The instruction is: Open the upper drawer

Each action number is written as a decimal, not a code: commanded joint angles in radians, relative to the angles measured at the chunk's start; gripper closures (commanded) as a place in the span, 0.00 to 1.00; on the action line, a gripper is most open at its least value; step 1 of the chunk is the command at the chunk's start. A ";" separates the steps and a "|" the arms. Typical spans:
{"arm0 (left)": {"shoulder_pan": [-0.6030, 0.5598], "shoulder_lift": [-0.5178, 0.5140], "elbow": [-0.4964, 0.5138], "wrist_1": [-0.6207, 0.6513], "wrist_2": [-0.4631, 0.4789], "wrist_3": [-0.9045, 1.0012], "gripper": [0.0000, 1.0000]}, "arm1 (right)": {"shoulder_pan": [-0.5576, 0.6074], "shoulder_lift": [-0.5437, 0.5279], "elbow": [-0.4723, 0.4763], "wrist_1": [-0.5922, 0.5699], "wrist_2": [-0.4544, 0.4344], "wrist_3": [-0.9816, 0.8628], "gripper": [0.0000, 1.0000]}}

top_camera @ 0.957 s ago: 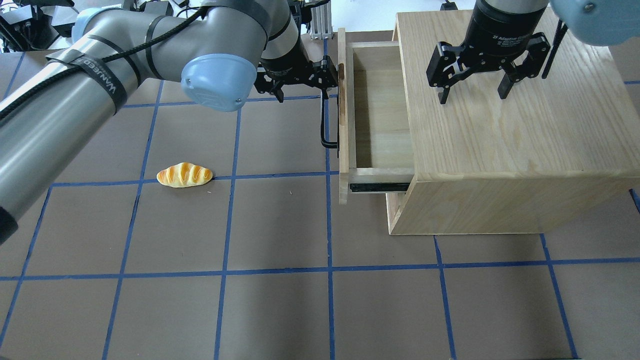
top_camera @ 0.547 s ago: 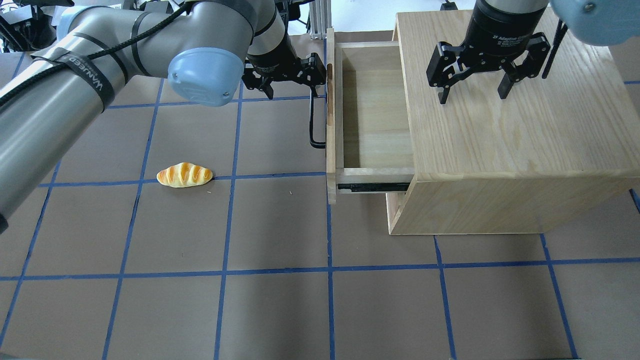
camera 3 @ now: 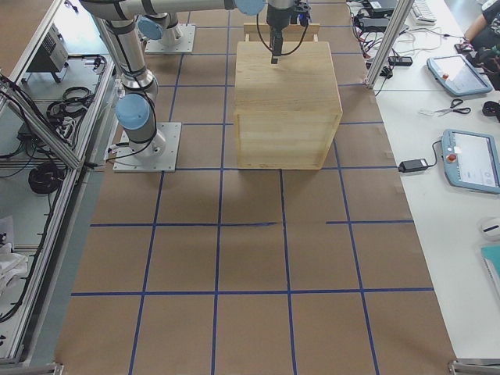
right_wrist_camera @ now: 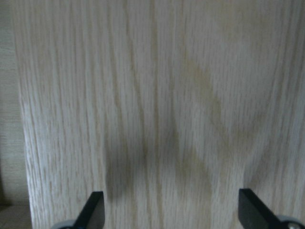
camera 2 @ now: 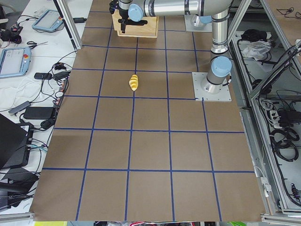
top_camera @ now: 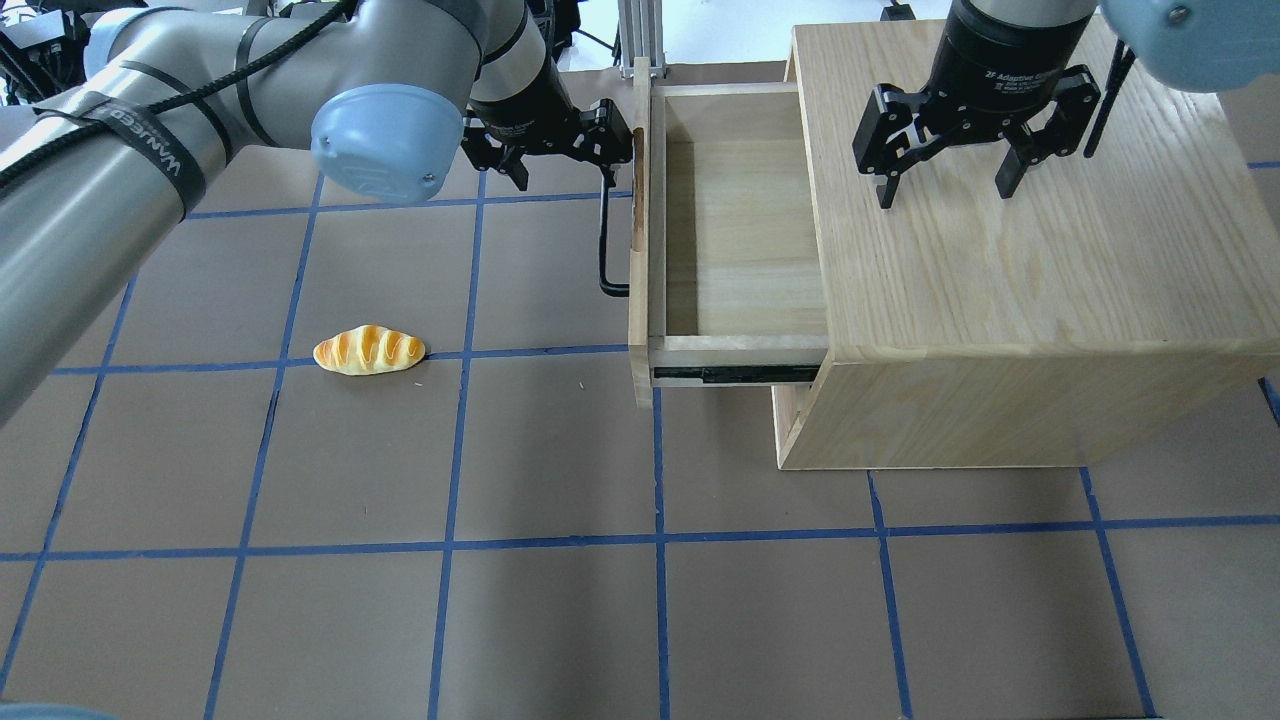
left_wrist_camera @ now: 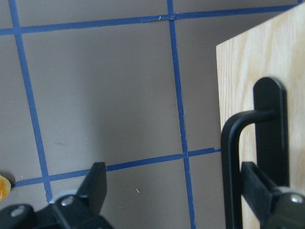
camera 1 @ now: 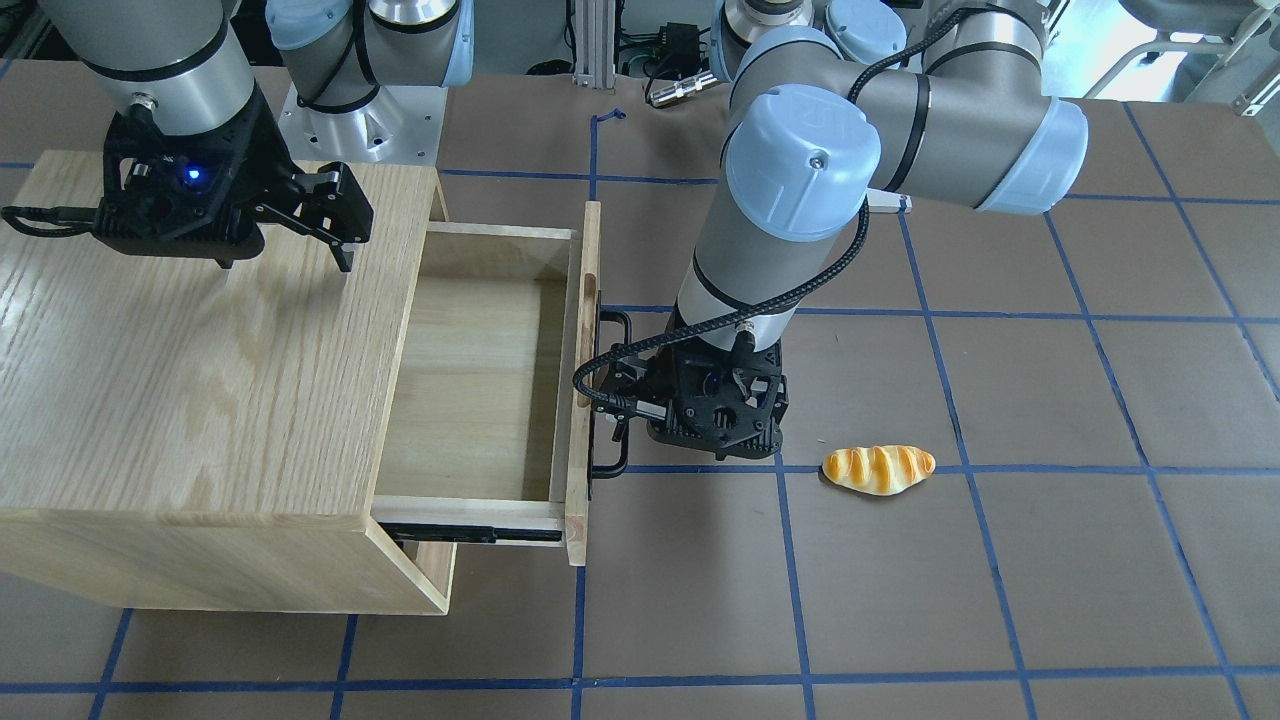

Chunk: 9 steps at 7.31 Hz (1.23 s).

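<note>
The drawer [top_camera: 740,240] stands well out of the cabinet [top_camera: 1020,280], its box bare to the overhead view and a black rail showing under its near side. Its front faces the robot's left. The front and the bar [top_camera: 603,240] run lengthwise away from the robot, square to the slide line.

The left hand [top_camera: 565,170] is spread wide and clamps nothing. One finger [left_wrist_camera: 257,183] sits hooked between bar and front, near the bar's far end.

The right hand [top_camera: 945,190] hangs wide open above the cabinet top, holding nothing.

The drawer looks like stiff oak on metal rails, so it should move freely, but only straight out. The rigid bar is the place to take hold. A hold nearer mid-bar would probably bind less.
</note>
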 commanded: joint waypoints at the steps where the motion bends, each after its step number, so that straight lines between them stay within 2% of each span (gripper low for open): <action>1: 0.010 -0.001 0.000 -0.004 0.002 0.034 0.00 | 0.000 0.000 -0.001 0.000 0.000 0.001 0.00; 6: 0.034 0.025 0.004 -0.058 0.015 0.057 0.00 | 0.000 0.000 -0.001 0.000 0.000 0.001 0.00; 9: 0.061 0.106 0.088 -0.306 0.018 0.053 0.00 | 0.000 0.000 -0.001 0.000 0.000 0.001 0.00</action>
